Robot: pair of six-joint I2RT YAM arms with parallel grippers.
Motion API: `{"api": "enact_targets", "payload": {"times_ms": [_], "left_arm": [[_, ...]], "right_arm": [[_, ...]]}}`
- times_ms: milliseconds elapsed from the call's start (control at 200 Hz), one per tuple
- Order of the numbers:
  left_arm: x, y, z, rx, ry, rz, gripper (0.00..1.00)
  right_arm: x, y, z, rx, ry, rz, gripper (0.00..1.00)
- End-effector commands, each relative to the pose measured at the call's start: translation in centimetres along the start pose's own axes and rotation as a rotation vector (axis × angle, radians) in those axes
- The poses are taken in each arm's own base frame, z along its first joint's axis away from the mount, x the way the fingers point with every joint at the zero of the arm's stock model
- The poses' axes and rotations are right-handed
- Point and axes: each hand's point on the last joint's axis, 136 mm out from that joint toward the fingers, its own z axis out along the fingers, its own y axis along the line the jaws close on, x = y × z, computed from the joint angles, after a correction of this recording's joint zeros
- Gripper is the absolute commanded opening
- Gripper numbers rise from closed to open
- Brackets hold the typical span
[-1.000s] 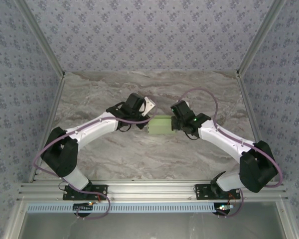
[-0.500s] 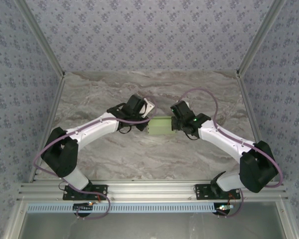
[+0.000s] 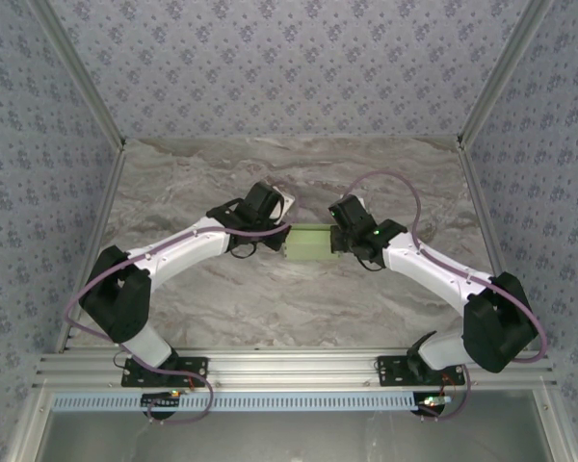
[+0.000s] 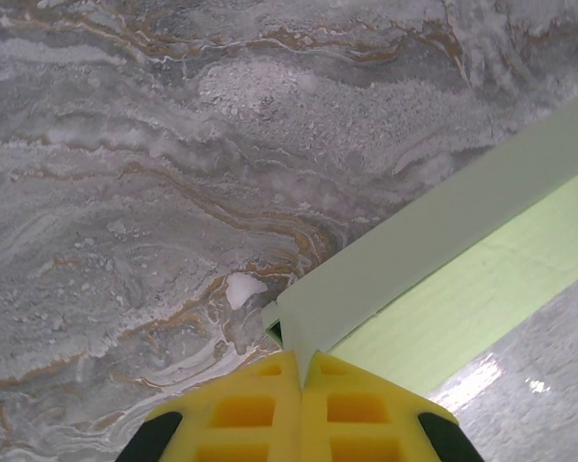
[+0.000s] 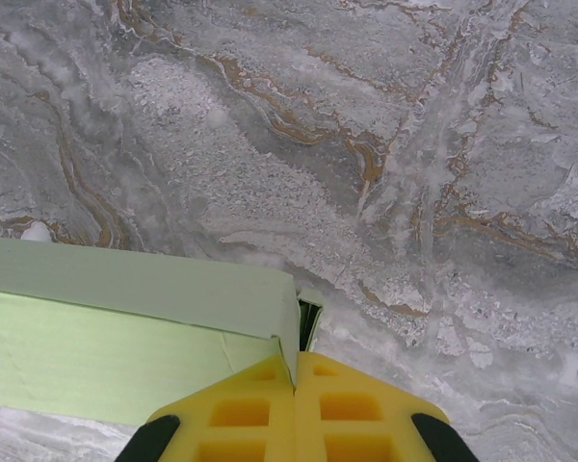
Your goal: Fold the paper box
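Left claw and right claw, pressed together, are butted against the box ends; the left is brought slightly closer, folding judged near-complete.

paper box cut off by frame edge in both wrist views
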Motion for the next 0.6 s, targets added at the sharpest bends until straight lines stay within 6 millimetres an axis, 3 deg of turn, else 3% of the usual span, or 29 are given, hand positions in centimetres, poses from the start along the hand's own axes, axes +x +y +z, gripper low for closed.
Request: {"api": "enact_targets", "payload": {"times_ms": [0,245,595], "left_arm": [[-2.8,-1.0,-1.0,0.030,-0.092,-0.150,0.00],[-2.4,-1.4,0.0,0.012,-0.090,-0.270,0.00],[-2.2,-1.1,-0.2,-0.002,-0.111,-0.352,0.00]], "right_arm": [[0.1,0.0,-0.4,0.005,-0.007,0.019,0.00],[0.2,0.1,-0.3,0.003,-0.009,0.017,0.00],[0.4,-0.2,0.0,0.015,-0.003,0.013,0.00]]}}
